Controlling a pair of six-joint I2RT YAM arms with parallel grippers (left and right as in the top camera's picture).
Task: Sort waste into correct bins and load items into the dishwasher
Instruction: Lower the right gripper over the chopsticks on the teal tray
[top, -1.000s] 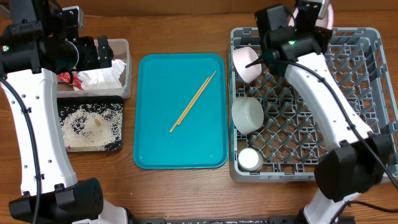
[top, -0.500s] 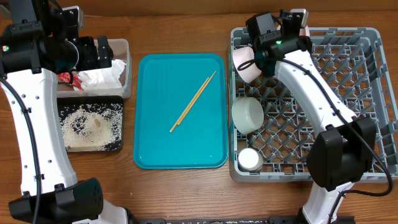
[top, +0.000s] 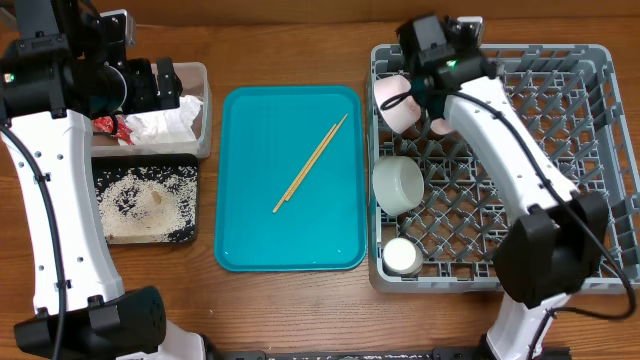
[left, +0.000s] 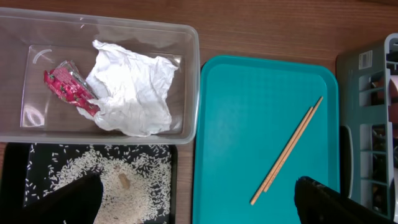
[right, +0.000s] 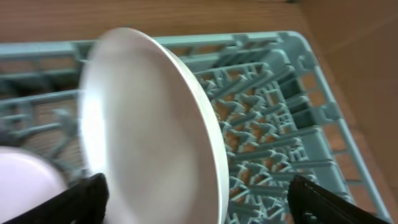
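Plate-loading is the step in hand. The round plate (right: 149, 124) stands on edge over the back corner of the grey rack (right: 273, 124), leaning a little, and fills much of the right wrist view. It sits in the gap of the right gripper (right: 198, 186), whose jaws are spread wide. The right finger is apart from the rim. Whether the left one touches the plate's back cannot be told (the picture is soft there).

To do this well, the lower rim likely needs to drop between two rows of pegs. The plate should come closer to upright, so that it rests against the pegs, not across their tips. The arm should then lift straight up, so neither finger drags the plate over. A pink bowl (top: 392, 102) sits just beside this spot, so the plate needs to clear it.

The left gripper (left: 199, 186) hangs spread and empty above the bins. In the clear tub (left: 186, 37) lie the napkin (left: 134, 87) and the red wrapper (left: 68, 87), touching. The rice (left: 118, 180) is in the black tray (left: 12, 168). A white bowl (top: 398, 185) and the cup (top: 403, 257) are already racked. The chopsticks (top: 310, 163) lie on the teal tray (top: 250, 200), probably the last things to load.
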